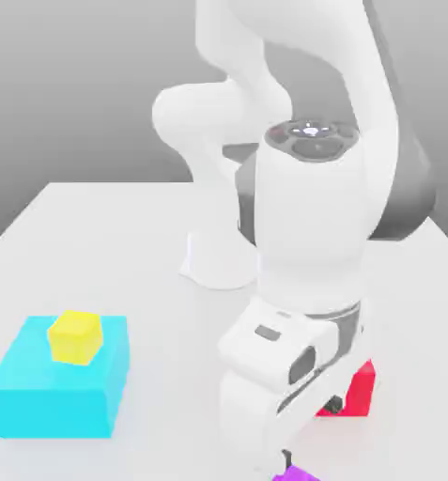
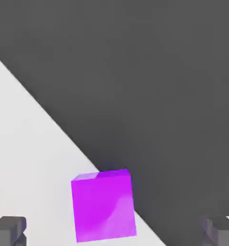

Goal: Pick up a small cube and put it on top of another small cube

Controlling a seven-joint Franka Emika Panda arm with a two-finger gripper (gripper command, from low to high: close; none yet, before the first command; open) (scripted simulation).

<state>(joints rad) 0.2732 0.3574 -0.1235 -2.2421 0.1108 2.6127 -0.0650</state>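
Purple cube between wide-spread gripper fingertips, untouched — red cube half-hidden behind arm

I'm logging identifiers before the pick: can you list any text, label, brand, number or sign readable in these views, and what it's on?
None: no readable text, label, number or sign anywhere.
Purple cube: plain faces.
Yellow cube on the cyan block: both plain.
Red block: plain.
Arm: white shell, no brand; the dark disc on top carries light marks that do not read as letters.
Table: bare.
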